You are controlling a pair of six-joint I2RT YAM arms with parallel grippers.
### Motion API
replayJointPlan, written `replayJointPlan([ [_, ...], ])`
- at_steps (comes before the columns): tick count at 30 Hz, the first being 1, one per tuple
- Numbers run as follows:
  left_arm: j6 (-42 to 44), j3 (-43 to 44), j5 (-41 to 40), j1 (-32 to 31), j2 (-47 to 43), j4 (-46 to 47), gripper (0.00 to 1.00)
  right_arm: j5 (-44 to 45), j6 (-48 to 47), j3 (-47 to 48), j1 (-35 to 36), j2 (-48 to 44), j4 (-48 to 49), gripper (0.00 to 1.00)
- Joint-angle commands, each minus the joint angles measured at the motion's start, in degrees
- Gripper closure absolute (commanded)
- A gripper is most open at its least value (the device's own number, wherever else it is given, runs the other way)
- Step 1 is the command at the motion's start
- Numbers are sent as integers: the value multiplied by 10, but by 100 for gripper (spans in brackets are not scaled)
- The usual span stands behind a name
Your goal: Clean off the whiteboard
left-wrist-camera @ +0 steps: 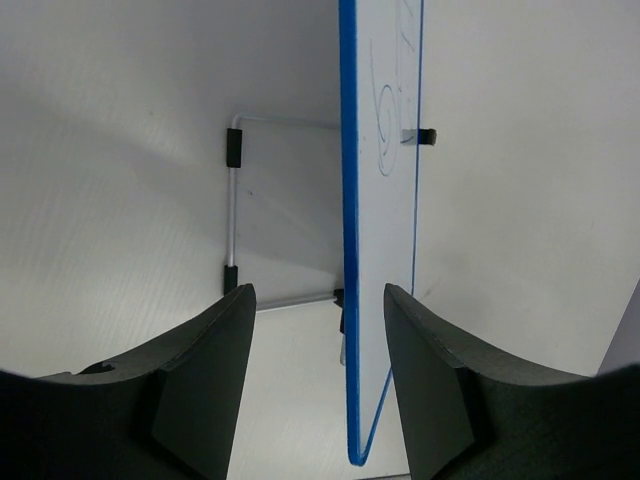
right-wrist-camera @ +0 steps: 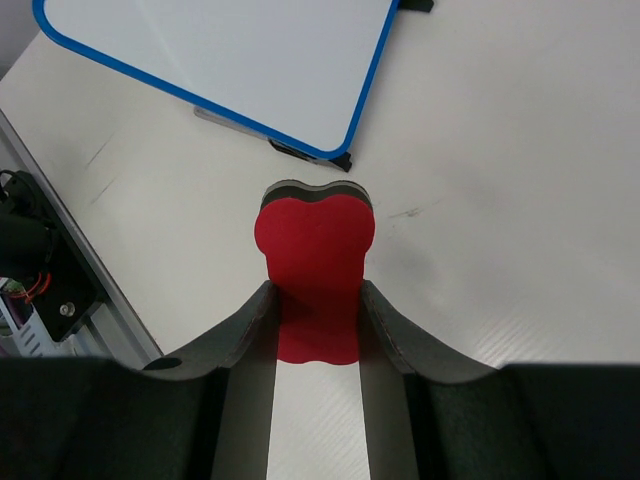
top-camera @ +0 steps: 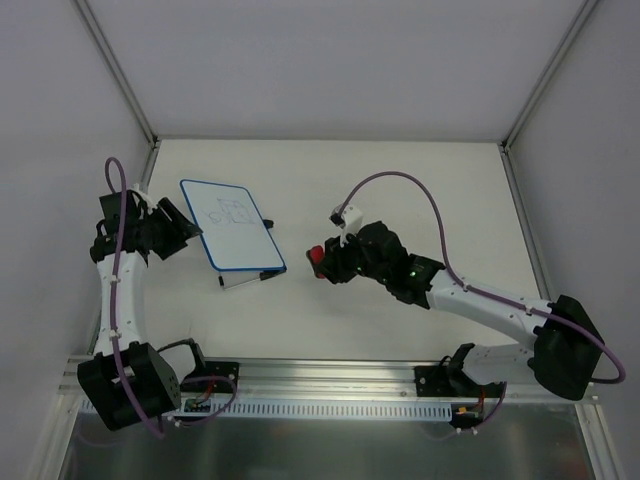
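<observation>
**Currently: board propped at left, eraser gripped at centre**

Across the top view, a flat white table (top-camera: 420, 190), filling the middle of the frame between pale grey walls. Left of centre, a small rectangular white whiteboard (top-camera: 232, 226) with thin blue rim and rounded corners, propped at a tilt on a thin metal wire stand (left-wrist-camera: 232, 215) with black feet. Just beside the board's left edge, the black left gripper (top-camera: 190, 234). In the left wrist view, fingers (left-wrist-camera: 210, 380) parted, straddling the board's blue edge, with a clear gap on the left side; contact on the right impossible to tell. Right of the board and apart from it, the black right gripper (top-camera: 325, 262), clamped on a small red bone-shaped eraser (right-wrist-camera: 315, 260) with a dark felt layer showing at its far end, near the board's lower corner. On the board's upper part, faint blue doodles (top-camera: 228, 210).
</observation>
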Motion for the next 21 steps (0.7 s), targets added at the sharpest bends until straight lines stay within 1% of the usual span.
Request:
replayJointPlan([
  [1, 13, 28, -8, -6, 30, 8, 46, 12, -12, -13, -4, -23, -7, 97],
  [2, 12, 31, 1, -6, 38, 10, 46, 12, -11, -15, -5, -26, -8, 97],
  [6, 2, 42, 21, -7, 67, 30, 54, 10, -14, -23, -9, -31, -8, 97],
  [10, -1, 53, 34, -9, 92, 38, 59, 11, -18, -23, -12, -32, -9, 97],
  [19, -4, 55, 37, -29, 133, 50, 62, 3, -18, -16, -17, -18, -9, 97],
  [21, -3, 58, 40, -30, 135, 50, 71, 1, -18, -13, -17, -15, -9, 97],
])
